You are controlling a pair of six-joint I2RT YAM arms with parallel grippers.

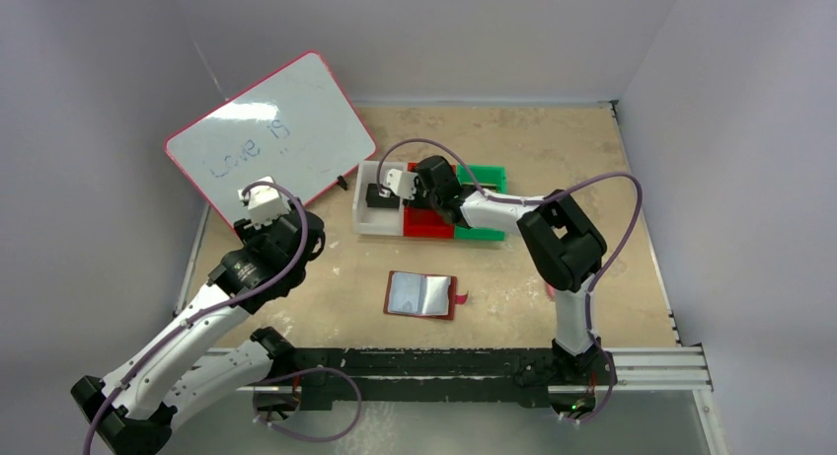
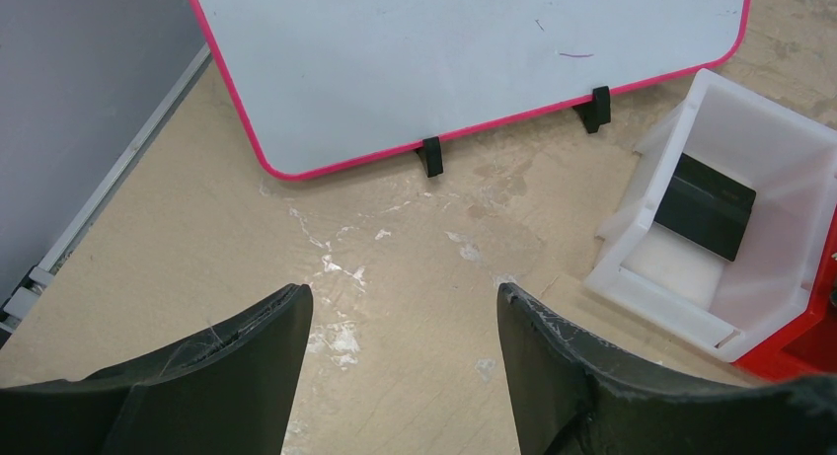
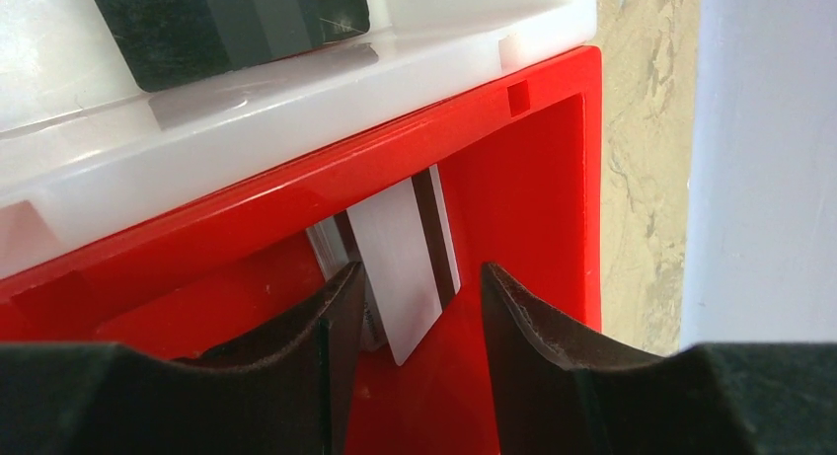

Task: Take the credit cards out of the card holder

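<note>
Right pincer (image 3: 420, 269) parted, gripping nothing, astride a silver-grey card (image 3: 393, 243) leaning in the red bin (image 3: 533, 228). Left pincer (image 2: 403, 289) wide, empty, above tabletop (image 2: 197, 238). Card holder (image 1: 424, 295) lying open at centre of the top view.

We see a tan table (image 1: 553, 149), scuffed white in spots. On it: whiteboard (image 1: 271, 129) propped on black feet, back left; white bin (image 1: 375, 225), red bin (image 1: 426, 223), green bin (image 1: 486, 177) touching in a row; card holder (image 1: 422, 295) open, nearer the front, apart from them.

Handwritten "Love is" on pink-edged whiteboard (image 1: 271, 139), tiny pale print on black card (image 3: 227, 16) unreadable
</note>
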